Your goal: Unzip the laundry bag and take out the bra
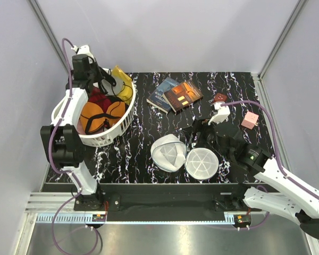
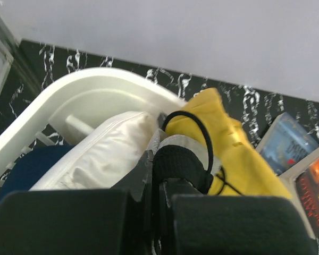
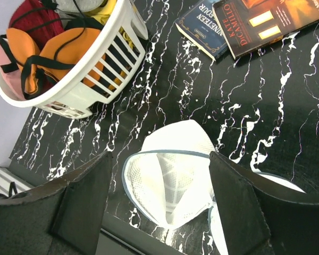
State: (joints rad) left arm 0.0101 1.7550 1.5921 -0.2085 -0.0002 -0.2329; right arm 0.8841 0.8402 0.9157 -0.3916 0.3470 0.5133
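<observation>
**Bag open at six, bra up at ten**

Nearest me, at about six o'clock on the table, the laundry bag (image 1: 169, 153) lies unzipped with its mouth gaping. I see only pale mesh inside it, nothing dark. My right gripper (image 3: 158, 199) hangs high over the table, to the right of the bag, with its jaws spread wide and nothing between them. From there the bag's grey-edged rim appears right between my two fingers.

Farther out, toward twelve, two books (image 1: 175, 94) lie flat, well apart from the bag.

At ten o'clock my left gripper (image 2: 155, 191) is over the far side of the white basket (image 2: 95, 87). Its jaws are closed, and as far as I can tell they pinch the bra (image 2: 179, 159). A black band bunches at my fingertips and a thin strap loops up against a yellow cloth (image 2: 234, 149).

I judge the bra to be very light, limp and floppy apart from its cups. Its cups hold their rounded shape, but the rest will drape and swing from wherever I hold it. The straps are the risk, since they could hook on the basket's slots or on the orange bra (image 1: 101, 114) below. The wider band is the safer hold, as a single strap would slide through my pads.
</observation>
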